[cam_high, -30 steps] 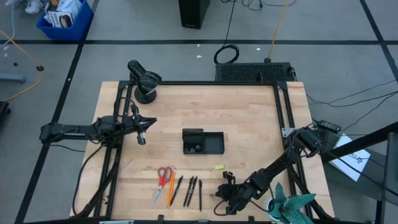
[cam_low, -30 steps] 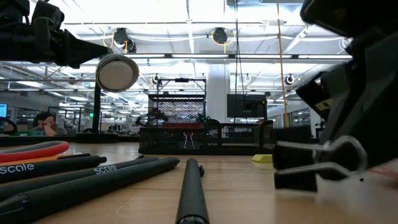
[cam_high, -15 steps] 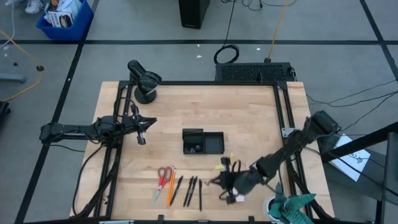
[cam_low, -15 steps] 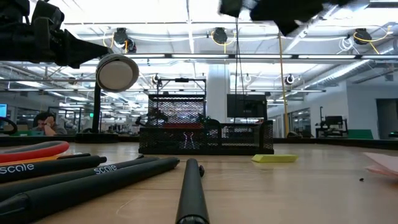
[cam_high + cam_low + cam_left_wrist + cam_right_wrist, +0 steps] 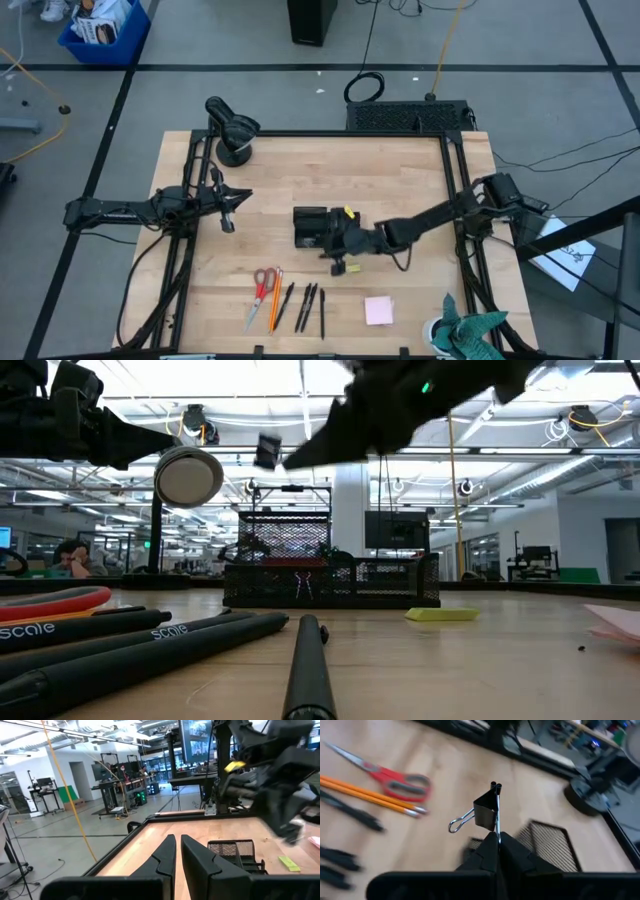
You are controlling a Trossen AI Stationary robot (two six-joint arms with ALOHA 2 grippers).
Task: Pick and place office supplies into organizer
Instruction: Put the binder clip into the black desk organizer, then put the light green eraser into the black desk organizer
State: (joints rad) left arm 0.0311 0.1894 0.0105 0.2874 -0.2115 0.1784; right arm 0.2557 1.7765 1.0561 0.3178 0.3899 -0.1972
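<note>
My right gripper (image 5: 497, 839) is shut on a small black binder clip (image 5: 486, 812) and holds it in the air above the black mesh organizer (image 5: 308, 225). In the low view the clip (image 5: 267, 450) hangs high over the organizer (image 5: 330, 580). Red-handled scissors (image 5: 263, 288), two orange pencils (image 5: 275, 298) and black pens (image 5: 306, 305) lie near the front edge. A pink sticky-note pad (image 5: 379, 310) lies to their right. A small yellow piece (image 5: 440, 614) rests flat on the table. My left gripper (image 5: 228, 215) waits shut at the left side. My right gripper pinches one wire handle (image 5: 496, 831) of the clip between its two fingertips. The fingers reach out from the table's right side, slanting a little downward. The clip's black body stands beyond the fingertips, lifted clear, and its other wire loop (image 5: 457, 824) sticks out sideways.
A round black device (image 5: 232, 135) stands at the far left corner. A teal-green plant stands in a white pot at the near right corner. Bare wood lies between the organizer and the far edge.
My right gripper has lifted the clip off the table near the front edge, then carried it up, toward the far edge and leftward to above the organizer, rolling its wrist on the way. The pink pad it stood over now lies uncovered.
</note>
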